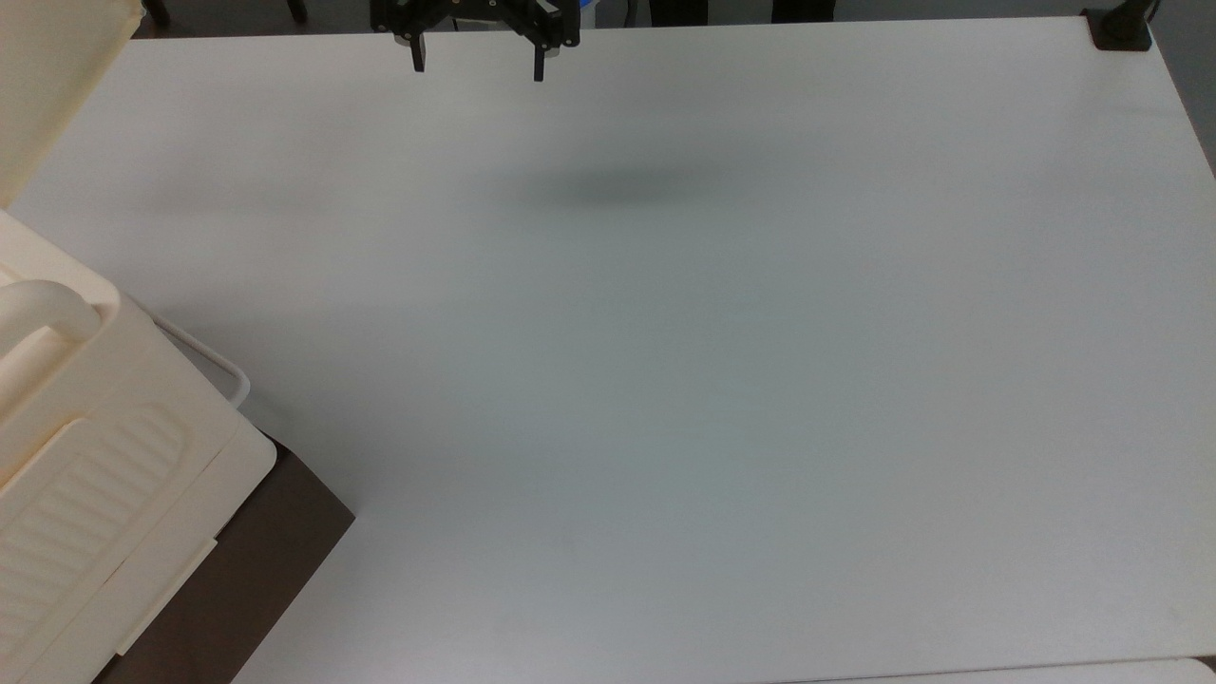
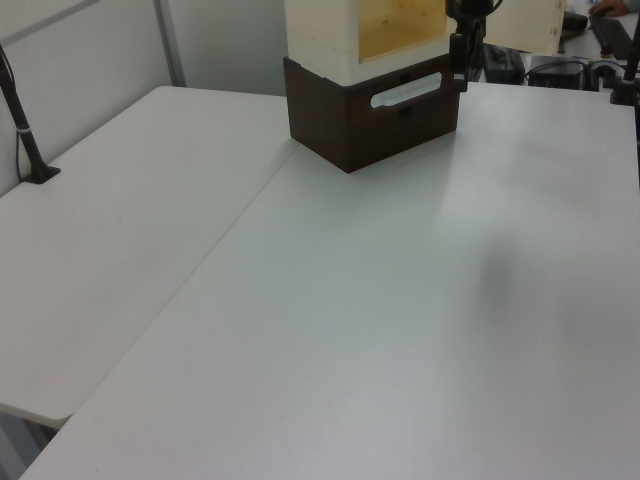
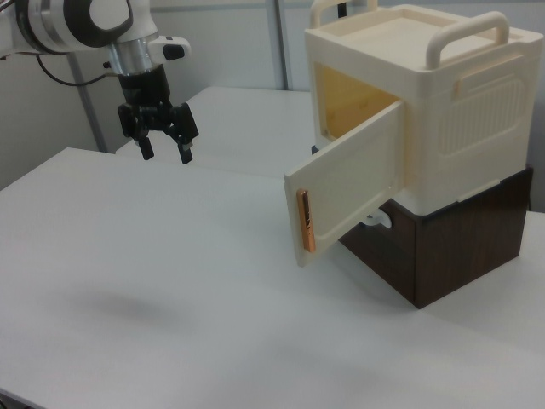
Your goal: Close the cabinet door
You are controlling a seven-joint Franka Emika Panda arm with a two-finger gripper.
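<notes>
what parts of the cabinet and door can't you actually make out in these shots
- Top view: the cabinet door is cut off by the picture's upper left corner, so its hinge is out of sight.
- Left view: the cabinet is cropped by the top edge; its roof and handles are missing.
- Right view: the door's inner face points away from the camera.
- Right view: the cabinet's inside, partly blocked by the open door.
</notes>
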